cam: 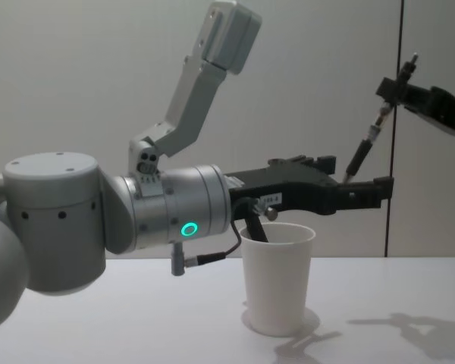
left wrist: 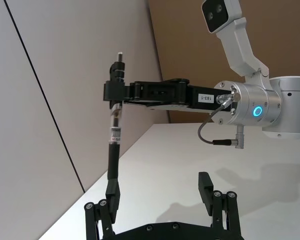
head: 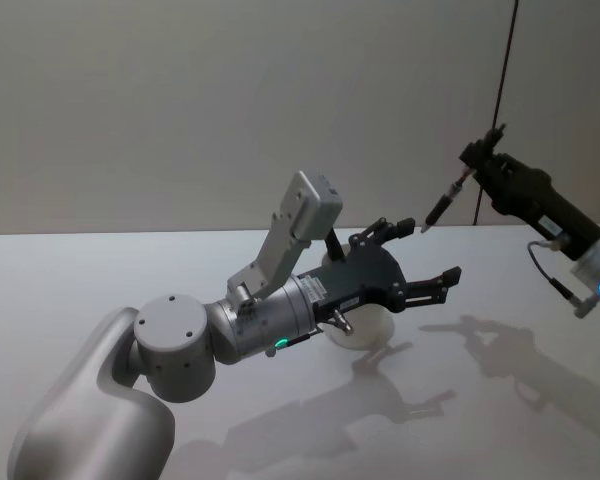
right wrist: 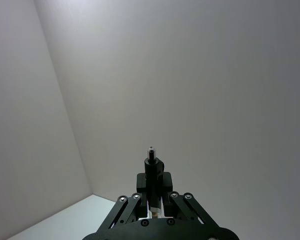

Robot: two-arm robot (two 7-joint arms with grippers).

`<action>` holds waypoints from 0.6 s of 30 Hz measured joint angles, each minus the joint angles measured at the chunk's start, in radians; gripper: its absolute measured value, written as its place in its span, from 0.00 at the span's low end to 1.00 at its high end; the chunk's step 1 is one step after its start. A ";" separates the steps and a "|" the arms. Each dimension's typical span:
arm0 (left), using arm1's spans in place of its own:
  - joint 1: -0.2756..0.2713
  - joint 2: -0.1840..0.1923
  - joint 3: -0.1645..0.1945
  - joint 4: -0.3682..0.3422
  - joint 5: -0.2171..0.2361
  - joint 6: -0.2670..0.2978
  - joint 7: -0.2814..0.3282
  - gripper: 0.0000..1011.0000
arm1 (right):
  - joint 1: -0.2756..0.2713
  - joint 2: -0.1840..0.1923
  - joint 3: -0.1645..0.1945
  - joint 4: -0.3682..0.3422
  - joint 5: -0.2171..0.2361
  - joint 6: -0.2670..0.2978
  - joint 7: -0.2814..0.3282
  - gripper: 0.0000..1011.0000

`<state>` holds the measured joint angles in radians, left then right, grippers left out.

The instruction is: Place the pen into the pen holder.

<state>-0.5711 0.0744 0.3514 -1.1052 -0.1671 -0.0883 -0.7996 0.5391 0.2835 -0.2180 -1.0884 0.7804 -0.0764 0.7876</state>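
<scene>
While left gripper [cam: 353, 182] spreads above pen holder [cam: 277, 277], right gripper [cam: 394, 91] clamps pen [cam: 368, 144]

Before me a smooth white tabletop [head: 100, 280] fills the lower frame, and a plain grey wall [head: 180, 100] with a thin dark vertical seam [head: 505, 60] rises behind it.

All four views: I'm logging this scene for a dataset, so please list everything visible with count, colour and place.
pen holder: one, white, upright on the table, below the left gripper.
pen: one, black with a clear middle section, held up in the air by the right gripper, its lower end just beyond the tip of one open jaw of the left gripper.
table: one, white, in front of a grey wall.
left gripper: one, black, on a silver arm, raised above the pen holder, jaws open.
right gripper: one, black, raised to the right, jaws shut on the pen.
</scene>
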 joint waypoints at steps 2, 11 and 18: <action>0.000 0.000 0.000 0.000 0.000 0.000 0.000 0.99 | 0.004 -0.003 -0.004 0.000 -0.008 -0.001 -0.006 0.15; 0.000 0.000 0.000 0.000 0.000 0.000 0.000 0.99 | 0.028 -0.021 -0.023 0.017 -0.043 -0.005 -0.041 0.15; 0.000 0.000 0.000 0.000 0.000 0.000 0.000 0.99 | 0.045 -0.030 -0.030 0.034 -0.056 -0.009 -0.058 0.15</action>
<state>-0.5711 0.0744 0.3514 -1.1052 -0.1672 -0.0883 -0.7997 0.5840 0.2535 -0.2478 -1.0541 0.7249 -0.0856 0.7298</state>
